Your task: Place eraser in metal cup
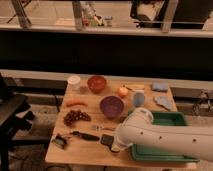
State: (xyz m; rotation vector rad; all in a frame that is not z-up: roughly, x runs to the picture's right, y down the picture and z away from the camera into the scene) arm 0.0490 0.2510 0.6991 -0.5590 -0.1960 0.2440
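Note:
The eraser is a small flat black block lying near the front edge of the wooden table. The metal cup is a small bluish-grey cup standing upright at the back right, to the right of the purple bowl. My white arm reaches in from the lower right. The gripper is at its left end, low over the table, just right of and in front of the eraser, and it partly hides the eraser's right side.
A green tray lies under the arm at right. A red bowl, white tub, orange fruit, grapes, black-handled tool, black clip and blue cloths lie around the table.

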